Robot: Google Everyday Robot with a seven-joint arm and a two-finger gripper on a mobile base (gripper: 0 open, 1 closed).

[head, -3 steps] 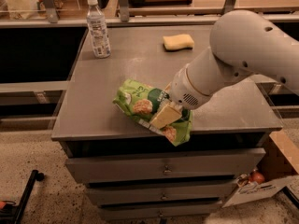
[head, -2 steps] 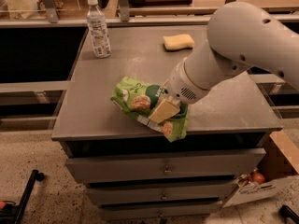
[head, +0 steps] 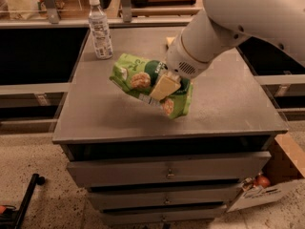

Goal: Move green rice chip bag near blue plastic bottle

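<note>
Now your gripper (head: 164,87), clamped on the chip bag (head: 131,75), has carried it farther and left; the bottle (head: 101,32) is close, so set down soon.

The gripper (head: 164,88), hovering over the middle of the cabinet top (head: 228,106), is pinching the green rice chip bag (head: 136,78), whose crinkled film is catching soft glints. Its finger is looking like smooth, matt cream plastic. Beneath the gripper, the top is showing dull, faintly scuffed grey metal. Beyond the gripper, the blue plastic bottle (head: 100,31) is gleaming as clear, glossy plastic.
</note>
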